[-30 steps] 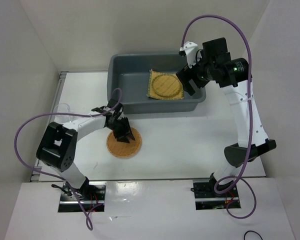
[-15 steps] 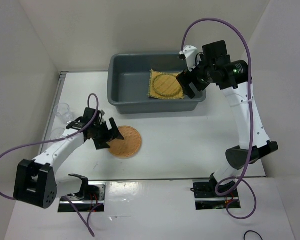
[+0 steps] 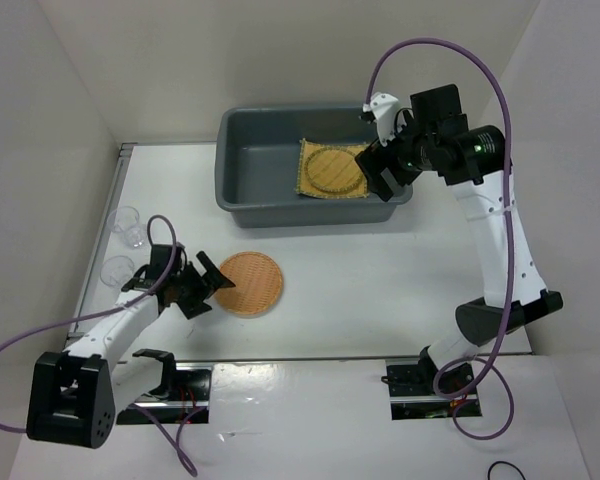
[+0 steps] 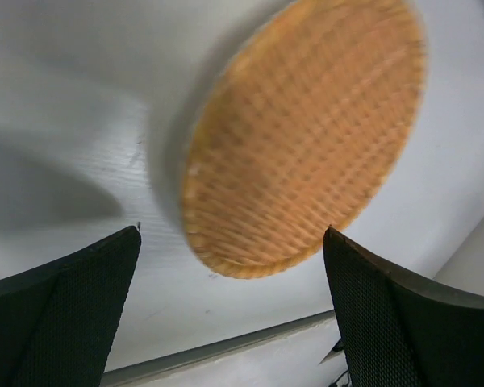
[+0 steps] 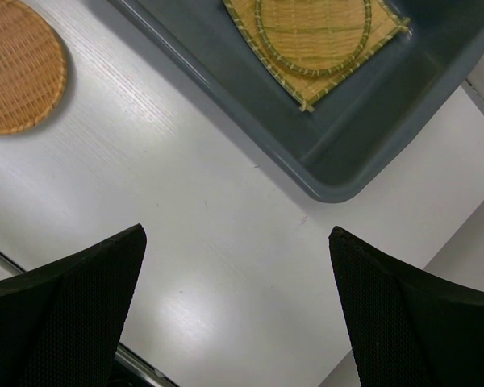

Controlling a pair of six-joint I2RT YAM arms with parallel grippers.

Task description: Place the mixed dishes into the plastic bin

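The plastic bin (image 3: 242, 150) stands at the back of the table and holds the yellow woven mat (image 3: 309, 185) with a tan woven plate (image 3: 332, 170) on it; both show in the right wrist view, mat (image 5: 242, 18) and plate (image 5: 310, 28). An orange woven plate (image 3: 250, 283) lies on the table, also in the left wrist view (image 4: 306, 133). Two clear cups (image 3: 128, 224) stand at the far left. My left gripper (image 3: 202, 290) is open and empty just left of the orange plate. My right gripper (image 3: 380, 172) is open and empty above the bin's right end.
White walls close in the table on the left, back and right. The table's near edge (image 4: 226, 347) shows as a metal strip. The bin's rounded corner (image 5: 339, 189) lies below my right gripper.
My left arm has swung back to the left and down, off the orange plate, which stays on the table. My right gripper has shifted slightly toward the near edge over the bin.
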